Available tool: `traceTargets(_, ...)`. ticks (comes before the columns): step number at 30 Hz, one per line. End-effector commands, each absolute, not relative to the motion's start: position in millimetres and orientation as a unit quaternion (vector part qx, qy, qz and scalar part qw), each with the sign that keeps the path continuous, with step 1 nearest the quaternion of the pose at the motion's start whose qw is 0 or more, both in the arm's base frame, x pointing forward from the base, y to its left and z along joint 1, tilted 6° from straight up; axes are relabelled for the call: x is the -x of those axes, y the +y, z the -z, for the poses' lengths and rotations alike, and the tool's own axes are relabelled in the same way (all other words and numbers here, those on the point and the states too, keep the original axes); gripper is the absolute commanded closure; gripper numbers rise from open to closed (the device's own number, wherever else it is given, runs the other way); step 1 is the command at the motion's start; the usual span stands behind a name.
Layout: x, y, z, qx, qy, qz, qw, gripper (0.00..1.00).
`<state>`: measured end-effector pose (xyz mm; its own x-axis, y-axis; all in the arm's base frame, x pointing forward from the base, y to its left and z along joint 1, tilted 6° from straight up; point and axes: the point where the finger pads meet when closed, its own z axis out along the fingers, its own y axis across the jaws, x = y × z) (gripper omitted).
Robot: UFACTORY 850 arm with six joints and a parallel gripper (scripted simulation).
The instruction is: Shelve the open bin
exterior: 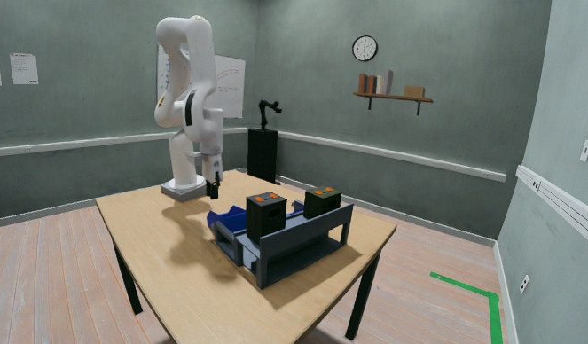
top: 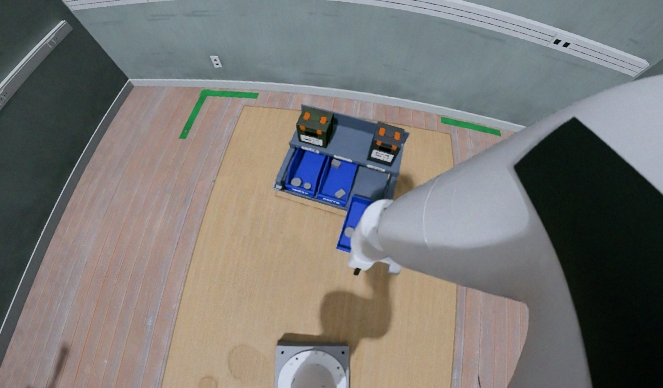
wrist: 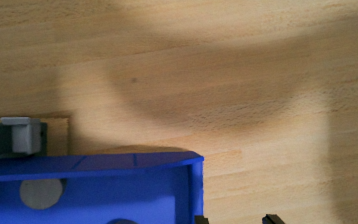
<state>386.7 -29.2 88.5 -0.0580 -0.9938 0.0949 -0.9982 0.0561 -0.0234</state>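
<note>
The open blue bin lies on the table in front of the gap at the right end of the grey shelf. It also shows in the exterior view and in the wrist view, with a grey round part inside. My gripper hangs above the table just past the bin's end nearest the robot base. In the wrist view its fingertips stand partly apart with bare table between them; the left one is just outside the bin's end wall. It holds nothing.
Two blue bins with grey parts sit in the shelf left of the gap. Two dark boxes with orange tops stand on the low top board. A grey shelf post is beside the bin. My arm hides part of the bin in the top view.
</note>
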Motion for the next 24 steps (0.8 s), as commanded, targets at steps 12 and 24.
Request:
traceTargets(12,-389.9,-29.1,-89.7,-0.686,-0.726,-0.046,0.026,0.66)
traceTargets(24,-391.7,-29.0,-90.2,-0.685,-0.726,-0.046,0.026,0.66)
